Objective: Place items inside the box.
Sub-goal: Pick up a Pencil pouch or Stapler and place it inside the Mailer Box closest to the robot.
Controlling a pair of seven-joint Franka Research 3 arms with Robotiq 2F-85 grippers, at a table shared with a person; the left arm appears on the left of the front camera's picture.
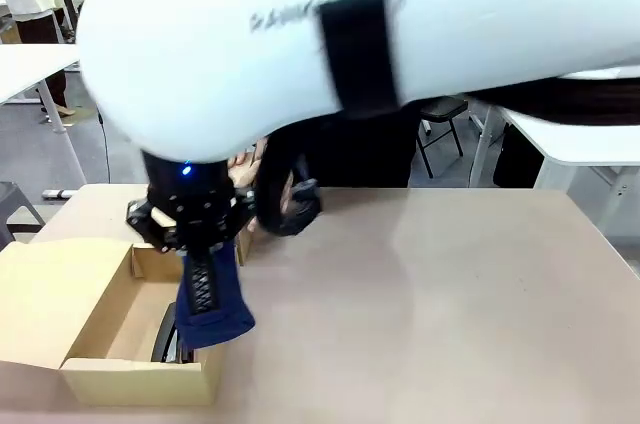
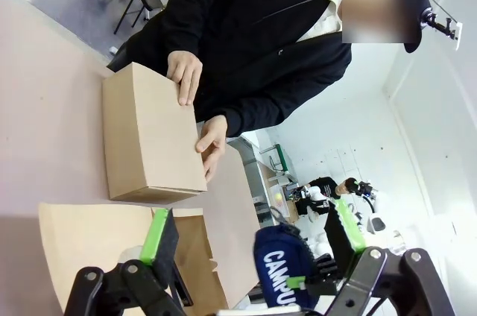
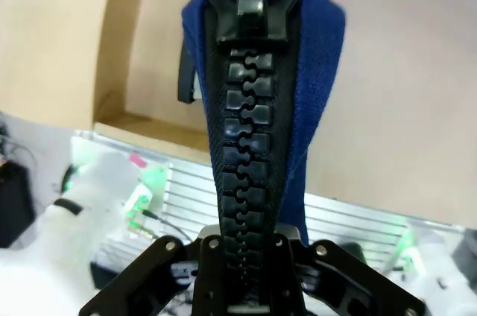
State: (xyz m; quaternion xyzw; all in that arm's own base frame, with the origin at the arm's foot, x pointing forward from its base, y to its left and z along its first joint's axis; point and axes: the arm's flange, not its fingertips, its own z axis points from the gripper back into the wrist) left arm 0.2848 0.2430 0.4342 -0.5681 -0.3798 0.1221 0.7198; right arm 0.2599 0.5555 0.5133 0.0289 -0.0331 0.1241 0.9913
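- Right gripper [image 1: 197, 252]: pointing down, jaws closed tight on the upper end of the navy zip pouch [image 1: 212, 304].
- Left gripper [image 2: 252, 228]: green-padded fingers spread wide, gripping nothing; pouch just beyond them, nearer one finger.
- Open cardboard box [image 1: 140, 380]: at the near left of the table [image 1: 450, 284], flap folded out to the left; dark item [image 1: 165, 336] inside, kind not discernible.
- Closed cardboard box [image 2: 145, 137]: farther across the table, steadied by the person's hands [image 2: 186, 74].
- Obstruction: right arm [image 1: 300, 34], white and blurred, across the upper front view, masking the far side.
- Pouch position: hanging upright over the open box's right wall, lower end about rim level; contact with the box not discernible.
- Pouch appearance: navy fabric, chunky black zip along one edge, metal ring at the puller, white "CAMPUS" lettering.
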